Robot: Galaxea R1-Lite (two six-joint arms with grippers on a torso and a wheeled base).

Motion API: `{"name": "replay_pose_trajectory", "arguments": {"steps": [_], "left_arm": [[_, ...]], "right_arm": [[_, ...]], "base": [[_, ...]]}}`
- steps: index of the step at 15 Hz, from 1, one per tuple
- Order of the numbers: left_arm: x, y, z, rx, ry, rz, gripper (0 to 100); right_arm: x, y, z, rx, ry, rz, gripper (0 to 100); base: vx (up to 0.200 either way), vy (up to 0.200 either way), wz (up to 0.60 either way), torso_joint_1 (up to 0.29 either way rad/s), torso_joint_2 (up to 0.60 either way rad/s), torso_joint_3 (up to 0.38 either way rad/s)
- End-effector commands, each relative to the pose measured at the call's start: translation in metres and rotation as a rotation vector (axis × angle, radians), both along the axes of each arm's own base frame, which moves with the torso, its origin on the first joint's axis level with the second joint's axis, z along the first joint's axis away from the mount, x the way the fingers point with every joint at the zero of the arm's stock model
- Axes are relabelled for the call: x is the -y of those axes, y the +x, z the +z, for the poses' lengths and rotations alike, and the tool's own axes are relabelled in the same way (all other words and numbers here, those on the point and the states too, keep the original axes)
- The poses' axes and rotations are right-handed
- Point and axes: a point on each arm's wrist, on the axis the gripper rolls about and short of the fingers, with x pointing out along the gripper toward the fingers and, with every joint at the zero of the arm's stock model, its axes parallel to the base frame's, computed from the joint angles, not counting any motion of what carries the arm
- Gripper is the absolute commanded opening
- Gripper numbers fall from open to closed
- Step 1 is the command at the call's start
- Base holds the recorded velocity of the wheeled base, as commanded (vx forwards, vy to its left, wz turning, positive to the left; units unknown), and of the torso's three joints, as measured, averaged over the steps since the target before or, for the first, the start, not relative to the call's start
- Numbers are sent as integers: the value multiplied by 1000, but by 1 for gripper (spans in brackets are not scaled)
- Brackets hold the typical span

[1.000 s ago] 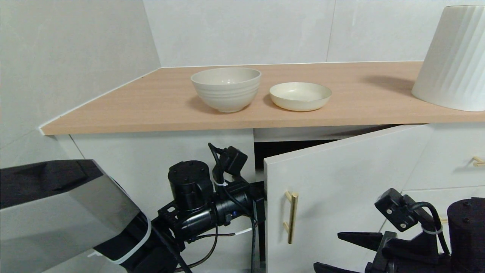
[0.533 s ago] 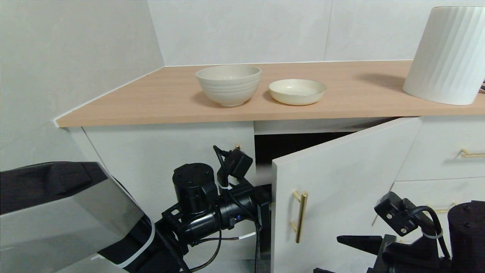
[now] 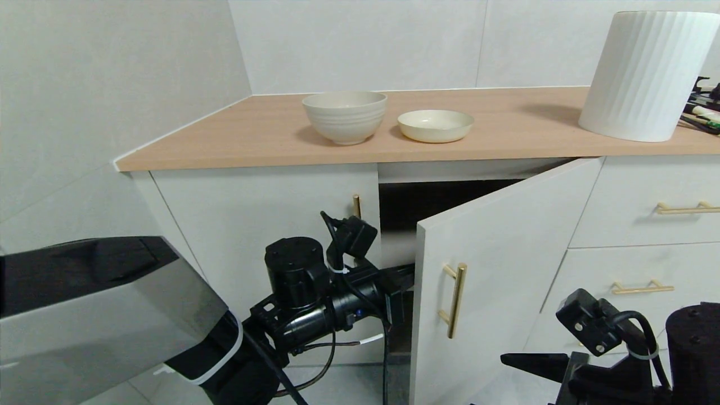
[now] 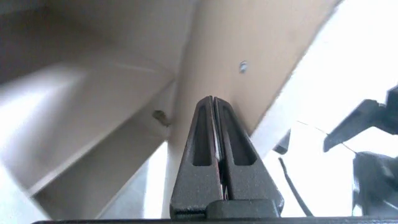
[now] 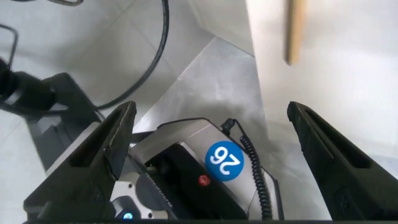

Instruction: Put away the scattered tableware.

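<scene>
Wood countertop [image 3: 529, 121] in a tiled corner, white cabinets below. Bowl [image 3: 344, 115] at 12 o'clock on the counter, shallow dish [image 3: 435, 125] just beside it at its 3 o'clock, apart. Ribbed white cylinder [image 3: 641, 73] at 2 o'clock. Cabinet door [image 3: 506, 253] ajar. Left gripper [image 4: 212, 102] fingers pressed together, at the door's inner edge, 6 o'clock. Right gripper [image 5: 211, 112] spread wide, empty, 5 o'clock.

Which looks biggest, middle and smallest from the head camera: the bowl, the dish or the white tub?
1. the white tub, by far the largest
2. the bowl
3. the dish, nearly as wide as the bowl but much shallower
</scene>
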Motion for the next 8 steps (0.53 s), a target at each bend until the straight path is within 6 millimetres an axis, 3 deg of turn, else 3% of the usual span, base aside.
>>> {"name": "replay_pose_trajectory", "arguments": {"steps": [1, 7, 8], "left_arm": [[5, 4, -3, 1, -3, -5, 0], [8, 8, -4, 6, -8, 1, 0], [8, 9, -5, 5, -7, 1, 0]], "right_arm": [[-1, 0, -1, -3, -3, 3, 100], [-1, -1, -1, -4, -4, 9, 100], [-1, -2, -2, -8, -8, 11, 100]], "base": [[0, 0, 0, 0, 0, 0], [0, 0, 0, 0, 0, 0], [-200, 0, 0, 7, -2, 2]]}}
